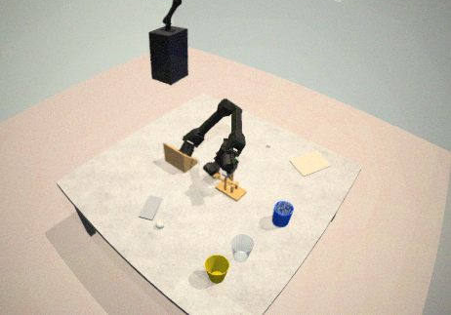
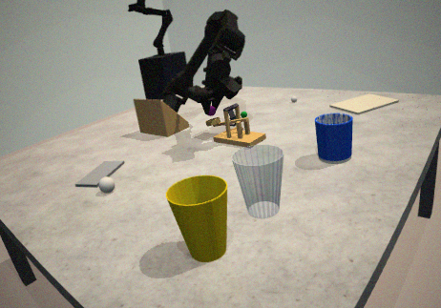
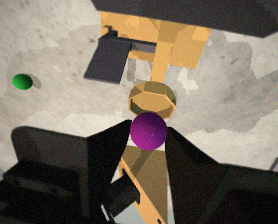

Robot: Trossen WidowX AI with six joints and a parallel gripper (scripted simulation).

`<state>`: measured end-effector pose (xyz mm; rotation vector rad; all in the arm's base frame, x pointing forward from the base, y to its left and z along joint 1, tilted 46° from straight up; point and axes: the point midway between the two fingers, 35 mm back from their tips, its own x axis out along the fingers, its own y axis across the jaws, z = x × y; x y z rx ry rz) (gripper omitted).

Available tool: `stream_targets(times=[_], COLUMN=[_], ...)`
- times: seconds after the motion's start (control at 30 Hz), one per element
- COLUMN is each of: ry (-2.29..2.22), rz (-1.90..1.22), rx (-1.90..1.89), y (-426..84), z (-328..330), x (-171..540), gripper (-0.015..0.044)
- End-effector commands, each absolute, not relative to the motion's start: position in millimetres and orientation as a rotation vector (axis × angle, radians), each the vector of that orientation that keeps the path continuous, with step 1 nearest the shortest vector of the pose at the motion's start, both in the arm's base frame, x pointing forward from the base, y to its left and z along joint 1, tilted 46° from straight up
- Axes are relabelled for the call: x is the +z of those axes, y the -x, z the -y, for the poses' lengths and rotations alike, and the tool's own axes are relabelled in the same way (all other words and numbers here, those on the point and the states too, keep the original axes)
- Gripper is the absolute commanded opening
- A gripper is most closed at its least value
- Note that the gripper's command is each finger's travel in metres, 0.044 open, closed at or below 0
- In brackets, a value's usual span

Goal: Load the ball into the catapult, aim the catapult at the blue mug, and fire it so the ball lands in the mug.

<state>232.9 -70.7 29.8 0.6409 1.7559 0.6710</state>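
So I'm on the loading step, my fingers [image 2: 210, 112] gripping the purple ball [image 2: 212, 111] [image 3: 149, 131] just beside the catapult's cup [image 2: 213, 122] [image 3: 152, 100]. The catapult [image 1: 231, 191] [image 2: 240, 137] [image 3: 189, 45] is sitting around the middle of the bench [image 1: 122, 188] [image 2: 52, 160], and the blue mug [image 1: 282, 214] [image 2: 334, 137] is standing nearer its right edge in the top view. I'm guessing the next move needs me centring the ball over the cup, lowering gently, then letting go without knocking the throwing arm. Aiming and firing are still waiting.
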Motion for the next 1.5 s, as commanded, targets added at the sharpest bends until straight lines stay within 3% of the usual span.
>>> stream_targets(times=[0.0,0.4,0.73,0.97,1.1,1.47], ry=[-0.650,-0.641,-0.639,-0.594,-0.576,-0.655], rz=[-1.755,-1.755,-1.752,-1.638,-1.600,-1.409], rx=[0.671,0.671,0.667,0.485,0.408,0.209], y=[-233.1,-233.7,-233.8,-225.6,-216.1,-313.0], z=[65.8,64.2,65.7,121.9,140.6,173.2], x=[25.8,23.1,24.4,80.7,103.8,82.0], gripper=[0.0000,0.0000,0.0263,0.0440,0.0440,0.0440])
